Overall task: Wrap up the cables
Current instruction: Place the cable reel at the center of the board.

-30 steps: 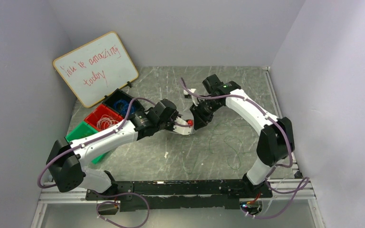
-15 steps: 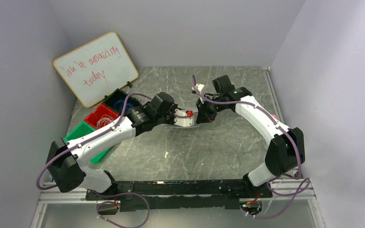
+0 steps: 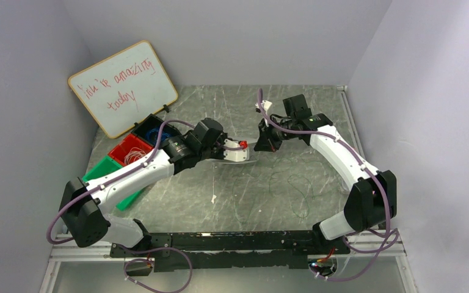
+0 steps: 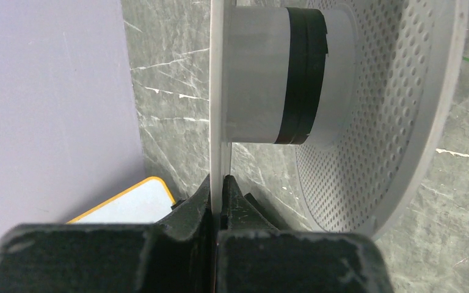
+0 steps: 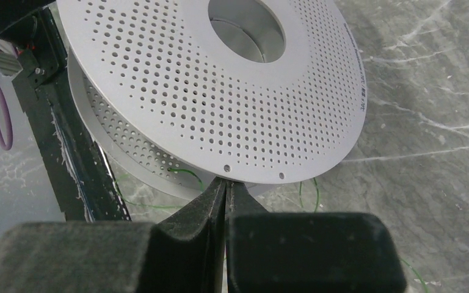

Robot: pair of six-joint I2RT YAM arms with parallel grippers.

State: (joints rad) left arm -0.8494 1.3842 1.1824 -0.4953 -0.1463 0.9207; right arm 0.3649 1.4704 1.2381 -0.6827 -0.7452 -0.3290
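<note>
My left gripper (image 3: 228, 150) is shut on the rim of one flange of a white perforated spool (image 3: 242, 155) and holds it edge-on above the table; in the left wrist view the thin flange (image 4: 220, 110) sits between the jaws (image 4: 220, 183). My right gripper (image 3: 262, 145) is shut just right of the spool, its tips (image 5: 226, 183) under the flange (image 5: 220, 79). A hair-fine green cable (image 5: 186, 174) runs from the lower flange to those tips. The rest of the cable (image 3: 294, 190) lies in loose squiggles on the table.
A whiteboard (image 3: 122, 87) leans at the back left. Beside it stand a black bin with a blue coil (image 3: 152, 131), a red bin with whitish wire (image 3: 132, 151) and a green bin (image 3: 105, 172). A small white scrap (image 3: 213, 198) lies on the table. Walls close in left and right.
My right gripper has moved a little up and back, staying beside the spool. The left gripper with the spool shifted slightly, then held still.
</note>
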